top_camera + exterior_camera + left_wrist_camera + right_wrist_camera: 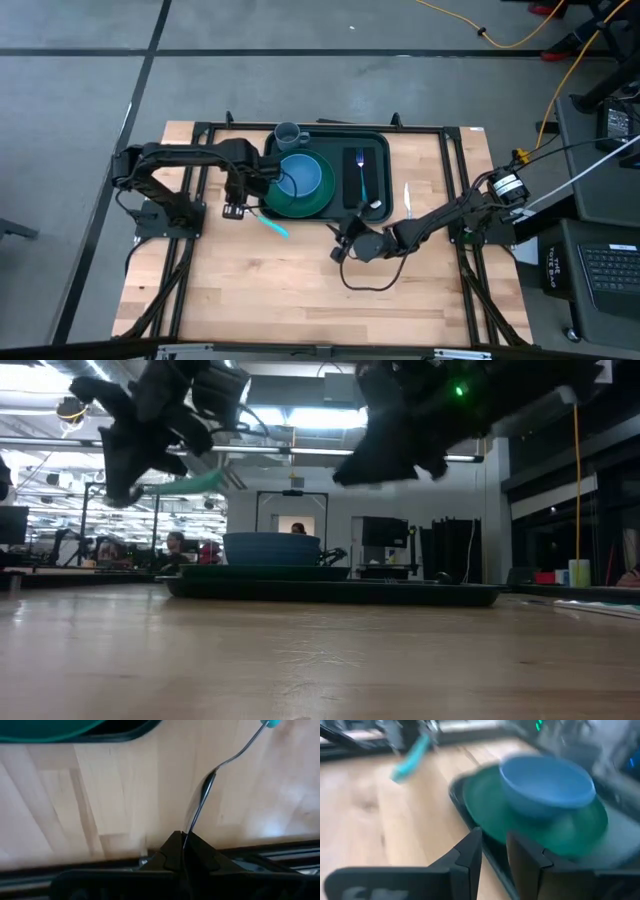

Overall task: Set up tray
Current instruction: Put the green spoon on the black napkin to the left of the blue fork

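The dark green tray (378, 140) lies at the table's far middle; it also shows in the low view (400, 595). On its left part sits a round green plate (285, 205) with a blue bowl (305, 177), both also in the right wrist view (547, 780). My left gripper (252, 207) is beside the tray's near left corner, shut on a teal-handled metal utensil (274, 226). My right gripper (345, 247) hovers just off the tray's near edge; its fingers (494, 852) stand a little apart and hold nothing. My left gripper pinches the utensil's thin metal end (187, 831) between its two shut fingers (182, 837). The utensil sticks out past the fingertips, crosswise to them, its teal handle (272, 722) at the free end. In the low view the handle (195, 482) is lifted clear of the table.
A grey-blue cup (288, 133) stands at the tray's far left edge. A fork (360, 172) lies on a flat black rectangle (372, 185) in the tray's right part. A white utensil (408, 197) lies on the table right of the tray. Bare wood lies toward the near edge.
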{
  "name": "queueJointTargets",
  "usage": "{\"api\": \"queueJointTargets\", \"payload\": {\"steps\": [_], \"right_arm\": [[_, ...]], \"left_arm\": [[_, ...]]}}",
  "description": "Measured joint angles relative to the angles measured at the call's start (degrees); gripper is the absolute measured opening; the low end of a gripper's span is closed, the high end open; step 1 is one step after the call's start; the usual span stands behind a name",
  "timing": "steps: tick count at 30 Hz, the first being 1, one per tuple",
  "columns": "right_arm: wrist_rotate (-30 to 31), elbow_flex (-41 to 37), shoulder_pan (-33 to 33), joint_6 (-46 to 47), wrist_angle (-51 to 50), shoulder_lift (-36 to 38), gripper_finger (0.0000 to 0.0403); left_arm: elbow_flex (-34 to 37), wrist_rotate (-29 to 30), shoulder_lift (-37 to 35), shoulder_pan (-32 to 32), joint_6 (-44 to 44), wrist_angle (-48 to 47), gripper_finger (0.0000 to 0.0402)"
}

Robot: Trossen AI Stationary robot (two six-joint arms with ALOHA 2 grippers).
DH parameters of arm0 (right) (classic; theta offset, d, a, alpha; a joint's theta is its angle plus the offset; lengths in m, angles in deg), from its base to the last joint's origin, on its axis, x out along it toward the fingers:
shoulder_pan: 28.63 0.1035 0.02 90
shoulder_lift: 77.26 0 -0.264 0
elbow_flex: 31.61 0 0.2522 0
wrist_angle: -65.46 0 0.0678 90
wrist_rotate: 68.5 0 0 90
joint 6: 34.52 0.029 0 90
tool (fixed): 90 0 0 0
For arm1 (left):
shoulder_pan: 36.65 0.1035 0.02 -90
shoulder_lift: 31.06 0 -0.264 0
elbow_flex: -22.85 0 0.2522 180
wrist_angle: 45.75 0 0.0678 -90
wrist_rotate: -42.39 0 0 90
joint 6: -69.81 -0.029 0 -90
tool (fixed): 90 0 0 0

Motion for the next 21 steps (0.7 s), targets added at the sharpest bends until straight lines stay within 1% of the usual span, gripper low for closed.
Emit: {"api": "queueJointTargets", "payload": {"steps": [2, 4, 6, 8, 10, 14, 17, 19, 21], "right_arm": [[-1.71, 0.21, -0.12, -7.35, 5.28, 0.0, 0.0094], [-4.05, 1.65, -0.14, -15.11, 8.55, 0.0, 0.0094], [-5.72, 4.28, -0.13, -21.64, 9.24, 0.0, 0.0094], [-6.01, 6.85, -0.07, -26.73, 9.23, 0.0, 0.0094], [-6.03, 9.22, -0.09, -31.08, 9.11, 0.0, 0.0094], [-6.01, 12.43, -0.13, -38.47, 8.96, 0.02, 0.0094], [-6.11, 13.52, -0.45, -41.54, 8.91, 0.02, 0.0094], [-8.73, 13.72, -1.15, -41.86, 8.79, 0.02, 0.0094], [-12.95, 14.09, -2.12, -41.88, 8.23, 0.02, 0.0094]], "left_arm": [[-1.54, -0.13, 0.0, -0.26, 1.85, -1.78, 0.0002], [-3.17, -0.1, 0.0, -0.22, 4.83, -3.92, 0.0002], [-4.62, 0.03, -0.02, -0.22, 8.43, -5.34, 0.0002], [-5.64, 0.14, -0.02, -0.5, 11.7, -5.28, 0.0002], [-6.73, 0.32, -0.02, -0.98, 12.71, -5.01, 0.0002], [-8.25, 1.29, 0.15, -2.58, 11.99, -5.15, 0.0002], [-9.04, 1.84, 0.17, -3.18, 11.99, -5.16, 0.0002], [-9.47, 2.31, 0.17, -3.15, 11.94, -5.15, 0.0002], [-9.73, 2.9, 0.17, -2.94, 11.9, -5.15, 0.0002]]}}
